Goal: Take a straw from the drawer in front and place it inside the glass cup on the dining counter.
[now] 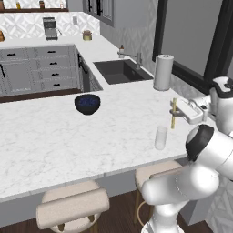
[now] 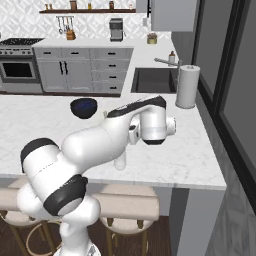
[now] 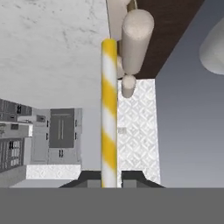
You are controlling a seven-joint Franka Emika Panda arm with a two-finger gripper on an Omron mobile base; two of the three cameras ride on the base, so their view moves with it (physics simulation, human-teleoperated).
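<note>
End effector [image 3: 109,178] grips the straw [image 1: 173,113] upright just beside the glass cup [image 1: 160,138] over the counter [image 1: 54,136]; the arm hides most of the straw in the right base view.

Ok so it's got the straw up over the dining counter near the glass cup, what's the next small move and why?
Probably shift the gripper toward the glass cup until the straw hangs above its open mouth, then lower. The straw is held upright between the fingers, but in the left base view it sits off to one side of the cup and above the dining counter.
</note>
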